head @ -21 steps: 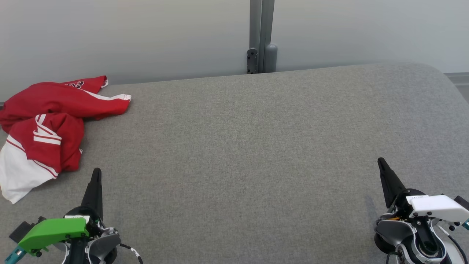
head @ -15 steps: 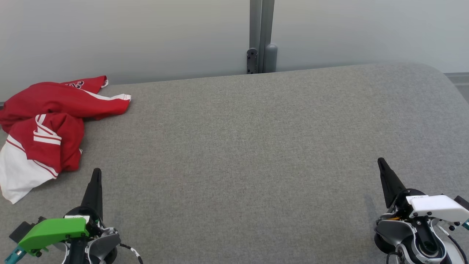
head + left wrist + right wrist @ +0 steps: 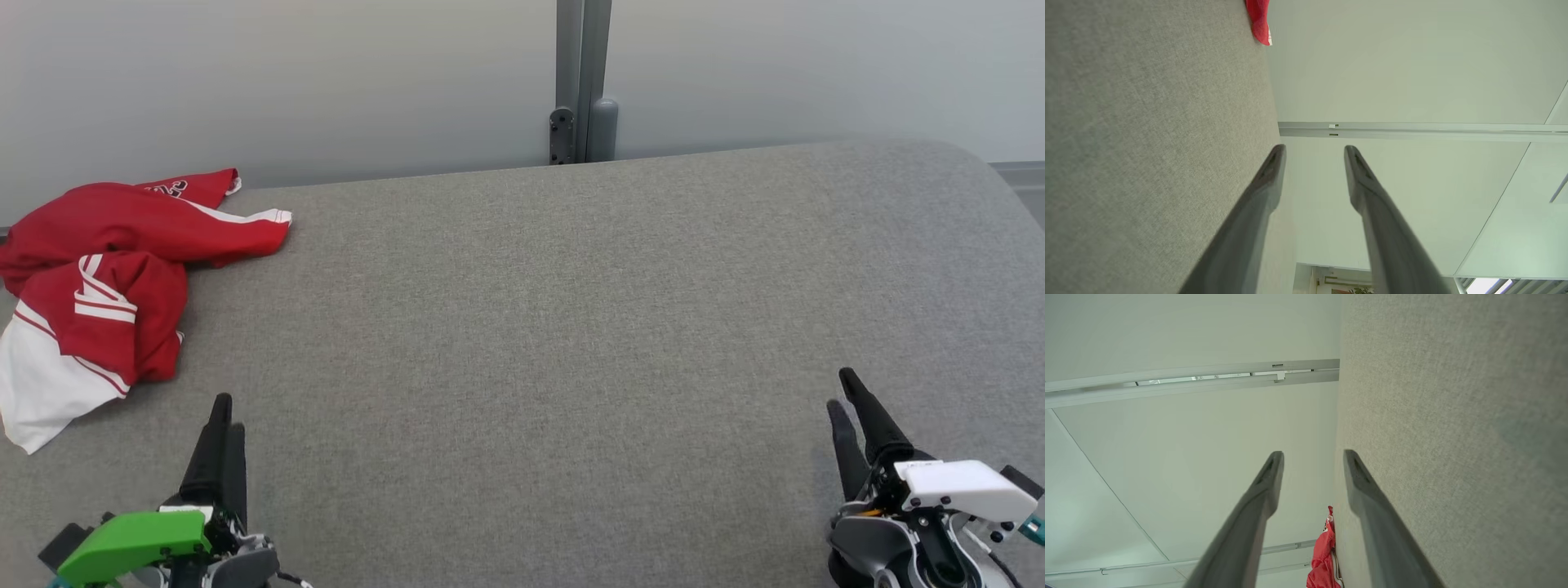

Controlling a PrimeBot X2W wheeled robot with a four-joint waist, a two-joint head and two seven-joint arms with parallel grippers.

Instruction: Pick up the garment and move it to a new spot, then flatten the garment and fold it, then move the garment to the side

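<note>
**Red Garment Waits at Surface's Left Edge**

Head view: my crumpled red-and-white garment (image 3: 106, 286) lies at the far left of the grey fabric surface (image 3: 531, 327). The left tool (image 3: 227, 412) and right tool (image 3: 841, 390) hover empty. Left wrist view: fingers apart. Right wrist view: fingers apart.

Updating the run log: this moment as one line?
garment: crumpled, far left | left gripper: open, empty | right gripper: open, empty | pickup pending

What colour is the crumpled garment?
The crumpled garment is red with white stripes and panel; best in head view.
</note>
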